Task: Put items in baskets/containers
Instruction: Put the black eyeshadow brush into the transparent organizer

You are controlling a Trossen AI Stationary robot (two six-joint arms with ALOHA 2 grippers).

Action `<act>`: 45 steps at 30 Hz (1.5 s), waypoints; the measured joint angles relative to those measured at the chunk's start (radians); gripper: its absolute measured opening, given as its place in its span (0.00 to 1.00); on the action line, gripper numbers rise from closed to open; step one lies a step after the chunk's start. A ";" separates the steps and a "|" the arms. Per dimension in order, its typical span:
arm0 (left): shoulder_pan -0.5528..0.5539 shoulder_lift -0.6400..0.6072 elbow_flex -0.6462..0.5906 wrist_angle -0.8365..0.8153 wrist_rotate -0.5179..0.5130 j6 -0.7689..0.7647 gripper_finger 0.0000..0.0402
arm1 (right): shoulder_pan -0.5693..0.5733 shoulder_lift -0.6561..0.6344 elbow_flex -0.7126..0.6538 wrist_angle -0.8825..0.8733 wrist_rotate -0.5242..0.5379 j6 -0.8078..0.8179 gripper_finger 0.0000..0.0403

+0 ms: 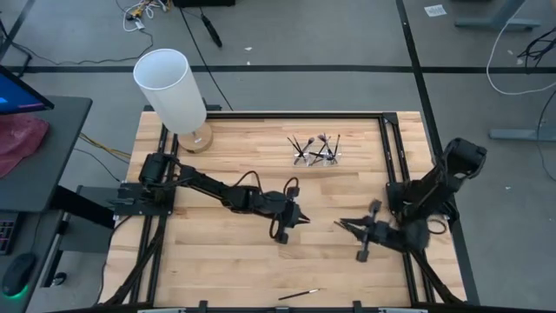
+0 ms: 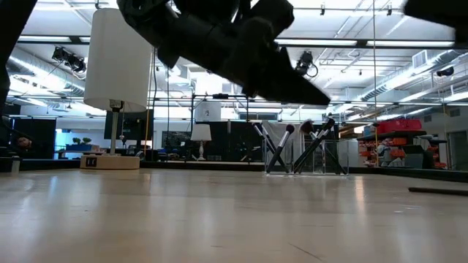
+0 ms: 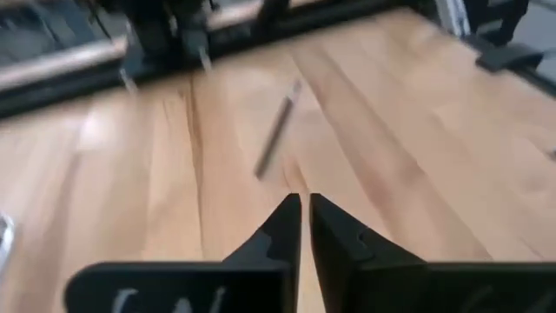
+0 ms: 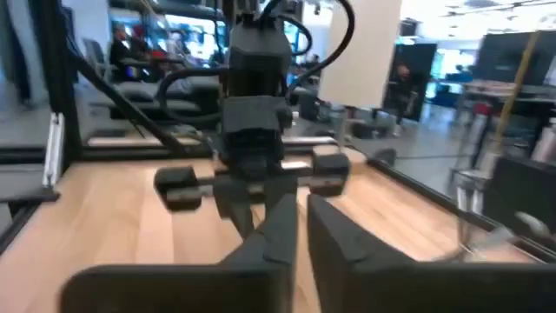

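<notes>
The left gripper hung mid-worktop, fingers nearly clenched, empty; it needed to reopen squarely over the stray makeup brush near the front edge.

The right gripper faced it, fingers also nearly clenched on nothing.

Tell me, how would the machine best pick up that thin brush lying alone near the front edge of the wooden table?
Probably by the middle of its slim handle, coming straight down from above. The thin makeup brush lies flat on the pale wooden table, apart from everything else, so only its sides offer a hold. The end effector's fingers should straddle the handle crosswise to its length.
</notes>
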 joint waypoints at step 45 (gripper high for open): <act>0.002 0.000 0.000 -0.030 0.000 -0.030 0.17 | -1.002 -0.285 0.324 -2.251 -1.154 0.884 0.37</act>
